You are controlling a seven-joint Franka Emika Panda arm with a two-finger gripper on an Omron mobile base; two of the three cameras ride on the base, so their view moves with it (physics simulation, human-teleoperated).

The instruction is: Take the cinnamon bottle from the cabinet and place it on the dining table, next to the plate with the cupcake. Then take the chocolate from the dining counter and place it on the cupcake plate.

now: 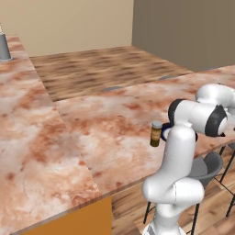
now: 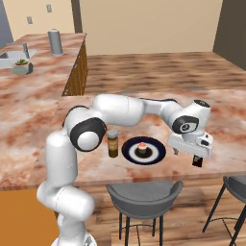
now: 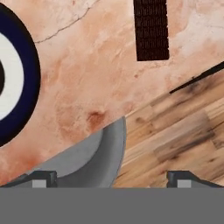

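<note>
- Right base view shows the small dark-brown cinnamon bottle with a grey cap (image 2: 113,143) standing on the pink marbled stone desk (image 2: 226,115), just beside the round navy plate (image 2: 156,152) holding the pink-frosted cupcake (image 2: 141,148); that half looks done.
- Left to do: the dark ridged chocolate bar (image 3: 151,29), lying on the desk on the plate's far side from the bottle.
- The end effector (image 3: 109,179) hovers near it, fingers spread wide and empty.

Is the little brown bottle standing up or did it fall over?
Standing up. The cinnamon bottle sits on the dining table with its grey cap on top, just beside the plate holding the cupcake.
</note>
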